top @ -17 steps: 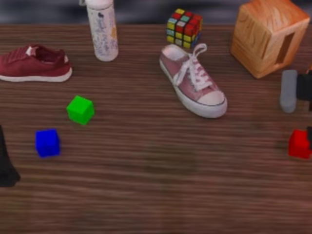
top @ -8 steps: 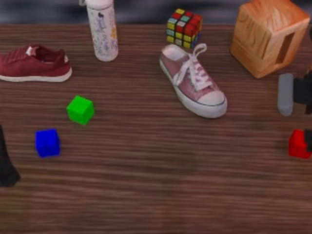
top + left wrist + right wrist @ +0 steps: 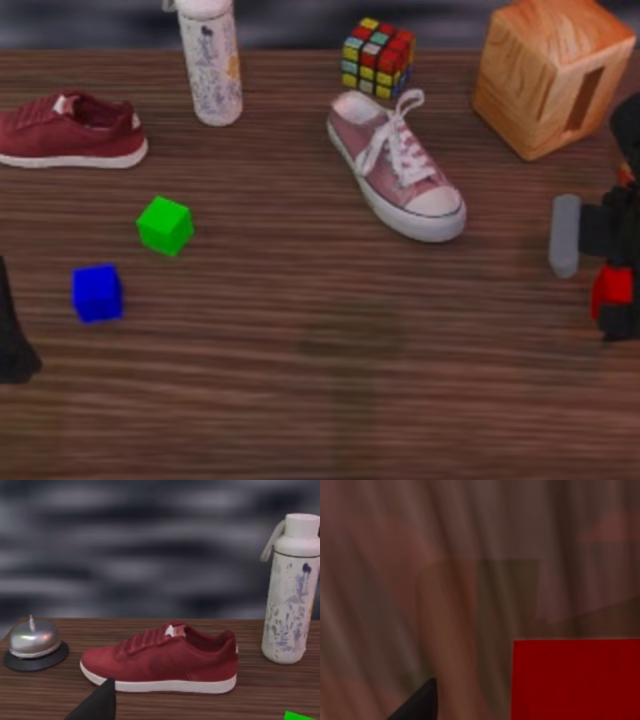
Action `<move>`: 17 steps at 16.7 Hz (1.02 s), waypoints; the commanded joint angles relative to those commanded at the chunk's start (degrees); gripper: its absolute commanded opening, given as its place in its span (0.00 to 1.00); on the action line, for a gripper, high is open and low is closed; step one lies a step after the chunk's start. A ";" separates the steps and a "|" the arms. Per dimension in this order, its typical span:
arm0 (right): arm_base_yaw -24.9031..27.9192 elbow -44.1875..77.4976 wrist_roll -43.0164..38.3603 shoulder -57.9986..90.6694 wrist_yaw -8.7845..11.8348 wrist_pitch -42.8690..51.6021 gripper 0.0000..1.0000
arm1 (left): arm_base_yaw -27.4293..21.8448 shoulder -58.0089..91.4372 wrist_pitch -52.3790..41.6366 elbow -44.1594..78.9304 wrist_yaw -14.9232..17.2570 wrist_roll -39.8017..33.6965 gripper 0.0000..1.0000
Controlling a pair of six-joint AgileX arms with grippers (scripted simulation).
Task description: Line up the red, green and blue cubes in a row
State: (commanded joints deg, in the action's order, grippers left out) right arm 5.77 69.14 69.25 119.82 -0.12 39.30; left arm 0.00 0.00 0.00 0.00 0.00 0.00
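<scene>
Three plain cubes lie scattered on a dark wood-grain desk [image 3: 300,400].
The green cube [image 3: 164,225] sits left of the pink sneaker [image 3: 397,167], the blue cube [image 3: 97,292] just below-left of the green one; both are matte and solid-coloured. The red cube [image 3: 603,291] is far right of the sneaker, partly hidden by the right gripper [image 3: 612,290]; whether its fingers grasp the cube cannot be told. The left gripper [image 3: 12,330] is parked at the desk's left edge, fingers likewise unclear. The backdrop is blurred grey.
</scene>
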 joint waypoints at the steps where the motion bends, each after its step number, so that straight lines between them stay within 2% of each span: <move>1: 0.00 -0.04 0.00 0.05 0.00 -0.08 1.00 | 0.00 0.00 0.00 0.00 0.00 0.00 1.00; 4: 0.00 -0.04 0.00 0.05 0.00 -0.08 1.00 | 0.00 0.00 0.00 0.00 0.00 0.00 1.00; 17: 0.00 -0.04 0.00 0.05 0.00 -0.08 0.02 | 0.00 0.00 0.00 0.00 0.00 0.00 1.00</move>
State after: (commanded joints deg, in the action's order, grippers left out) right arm 5.77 69.10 69.25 119.87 -0.12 39.22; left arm 0.00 0.00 0.00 0.00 0.00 0.00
